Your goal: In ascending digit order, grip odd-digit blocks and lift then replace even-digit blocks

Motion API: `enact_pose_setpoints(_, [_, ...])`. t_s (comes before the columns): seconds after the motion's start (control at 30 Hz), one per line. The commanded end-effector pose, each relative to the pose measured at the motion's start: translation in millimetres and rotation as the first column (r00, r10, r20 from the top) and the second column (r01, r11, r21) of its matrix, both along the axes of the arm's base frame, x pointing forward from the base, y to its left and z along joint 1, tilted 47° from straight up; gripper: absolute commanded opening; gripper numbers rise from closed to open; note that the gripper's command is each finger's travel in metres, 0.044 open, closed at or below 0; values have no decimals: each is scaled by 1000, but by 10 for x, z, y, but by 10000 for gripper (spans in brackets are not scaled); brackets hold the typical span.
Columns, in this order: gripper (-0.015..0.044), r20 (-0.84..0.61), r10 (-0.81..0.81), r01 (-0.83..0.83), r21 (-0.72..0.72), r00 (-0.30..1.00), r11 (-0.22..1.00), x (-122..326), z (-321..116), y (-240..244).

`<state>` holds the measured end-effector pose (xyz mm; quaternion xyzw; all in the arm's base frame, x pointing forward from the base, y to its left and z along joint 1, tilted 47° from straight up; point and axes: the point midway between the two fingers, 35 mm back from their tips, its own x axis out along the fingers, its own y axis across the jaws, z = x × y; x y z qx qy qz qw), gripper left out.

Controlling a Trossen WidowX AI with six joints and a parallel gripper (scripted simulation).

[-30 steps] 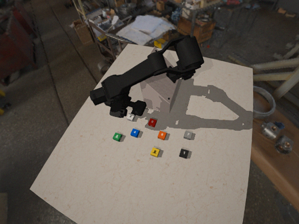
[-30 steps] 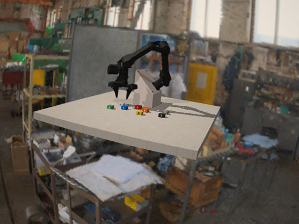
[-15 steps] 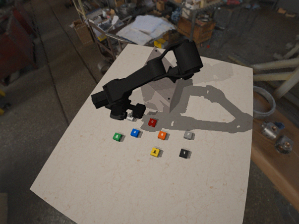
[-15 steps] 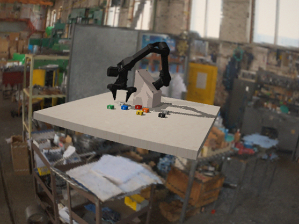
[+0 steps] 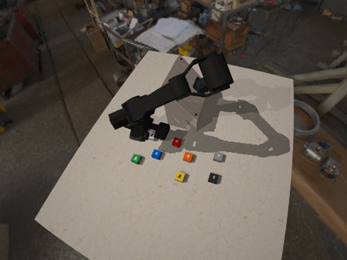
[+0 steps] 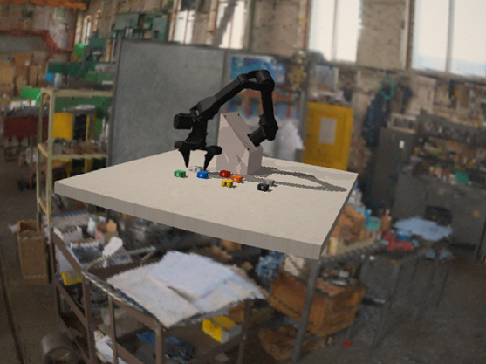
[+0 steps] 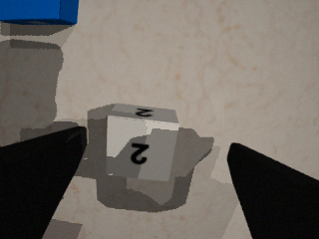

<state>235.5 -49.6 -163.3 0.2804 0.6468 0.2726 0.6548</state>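
My gripper (image 5: 151,136) (image 6: 196,167) (image 7: 159,143) is open, its fingers on either side of the white block with digit 2 (image 6: 195,169) (image 7: 142,149) and apart from it; the block sits nearer the left finger in the wrist view. The red 0 block (image 5: 176,142) (image 6: 224,173), blue 4 block (image 5: 156,154) (image 6: 202,174) (image 7: 37,11), black 1 block (image 5: 213,178) (image 6: 263,187) and grey 7 block (image 5: 218,157) stand on the table. So do the orange block (image 5: 188,156) (image 6: 236,178), seemingly 8, the yellow block (image 5: 179,176) (image 6: 226,183), seemingly an underlined 9, and the green block (image 5: 136,158) (image 6: 179,173), digit unclear.
A pale wedge-shaped stand (image 5: 184,102) (image 6: 234,146) rises behind the blocks, near the arm's base. The blue block is the closest neighbour in the wrist view, at the top left. The table's left edge lies beyond the gripper in the top view.
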Motion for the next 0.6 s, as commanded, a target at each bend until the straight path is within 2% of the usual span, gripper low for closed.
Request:
enact_pose_setpoints(0.0, [243, -6, -3, 3, 6, 1000, 1000, -16, -6, 22])
enact_pose_setpoints(0.17, [120, -6, -3, 3, 6, 1000, 1000, -16, -6, 22])
enact_pose_setpoints(0.57, [120, -6, -3, 3, 6, 1000, 1000, -16, -6, 22])
